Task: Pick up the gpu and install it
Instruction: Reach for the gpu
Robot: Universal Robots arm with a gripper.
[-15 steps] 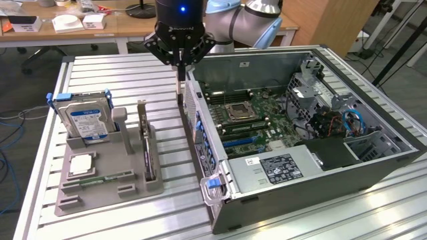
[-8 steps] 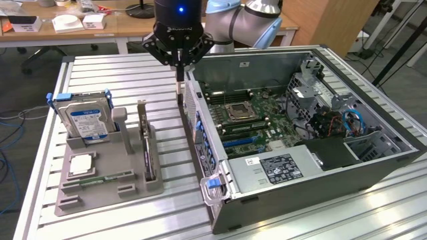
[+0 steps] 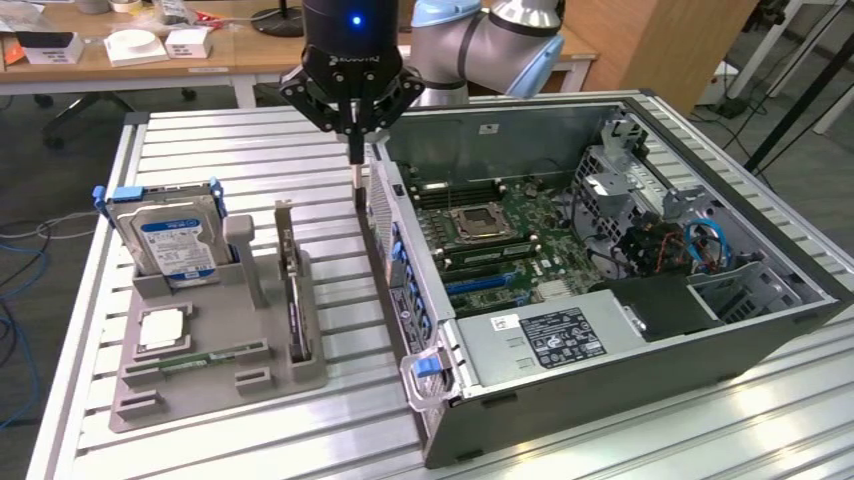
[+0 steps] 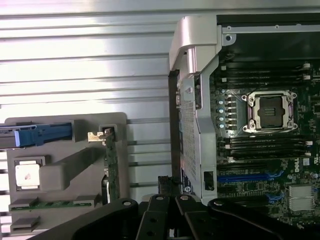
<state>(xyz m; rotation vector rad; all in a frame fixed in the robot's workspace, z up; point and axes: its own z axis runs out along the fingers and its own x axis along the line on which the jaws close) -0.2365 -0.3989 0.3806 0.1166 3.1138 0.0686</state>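
The gpu (image 3: 292, 290) is a thin dark card with a silvery bracket, standing on edge in a slot of the grey holder (image 3: 214, 385) on the exterior view's left. The wrist view looks down on the gpu (image 4: 111, 167) from above. My gripper (image 3: 355, 152) hangs shut with nothing between its fingers, above the table in the gap between the holder and the open computer case (image 3: 641, 330). It is behind and to the right of the gpu, apart from it. The gripper's dark linkages (image 4: 167, 212) show in the wrist view.
A silver hard drive (image 3: 167, 235) with a blue label stands in the holder, with a processor (image 3: 160, 328) and a green memory stick (image 3: 200, 358) lying nearby. The case's motherboard (image 3: 494, 240) lies exposed with blue card slots (image 3: 483, 285). Its rear panel (image 3: 387, 260) rises close under the gripper.
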